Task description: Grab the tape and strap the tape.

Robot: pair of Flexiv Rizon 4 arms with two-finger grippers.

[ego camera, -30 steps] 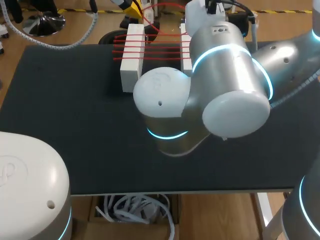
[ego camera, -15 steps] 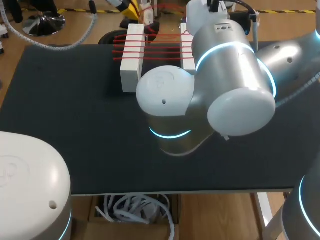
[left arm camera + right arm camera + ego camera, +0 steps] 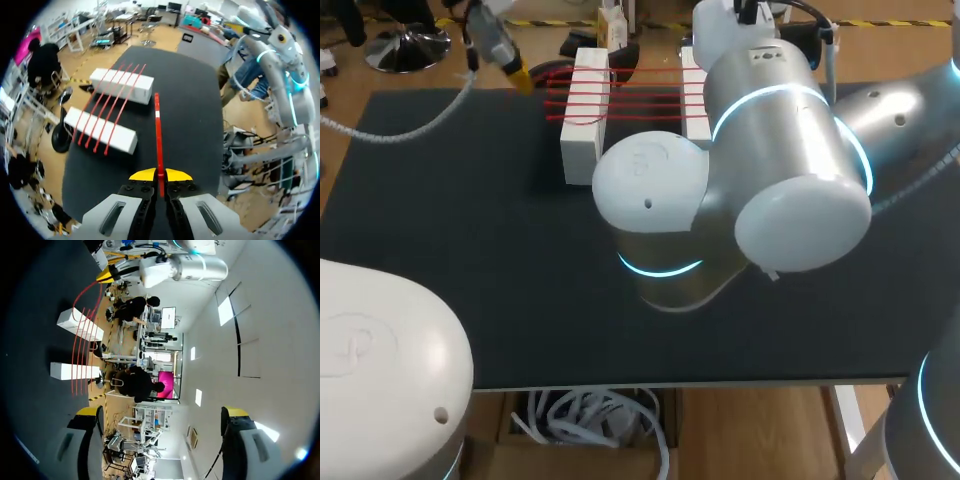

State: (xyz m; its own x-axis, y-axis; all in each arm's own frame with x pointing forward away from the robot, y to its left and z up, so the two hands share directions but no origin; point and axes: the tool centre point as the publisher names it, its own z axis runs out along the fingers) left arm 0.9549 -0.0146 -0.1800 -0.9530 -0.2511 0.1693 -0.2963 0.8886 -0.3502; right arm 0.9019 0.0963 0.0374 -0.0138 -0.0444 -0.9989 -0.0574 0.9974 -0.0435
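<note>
Now: carrying under way, tape clamped

Left gripper (image 3: pixel 160 175): yellow tips pinched together on the red tape (image 3: pixel 158 130). The strand runs straight ahead from them past the two white blocks (image 3: pixel 121 85). Several red strands already cross from block to block. In the head view this gripper hangs just off the blocks' left side, over the table (image 3: pixel 440 200) edge. Right gripper (image 3: pixel 162 412): fingers wide apart, holding nothing, well clear of the blocks. Judgement: tape picked up, being carried away. The next move calls for carrying the strand farther away from the blocks.

Black table (image 3: pixel 450 250) bearing two parallel white blocks (image 3: pixel 578 150).
</note>
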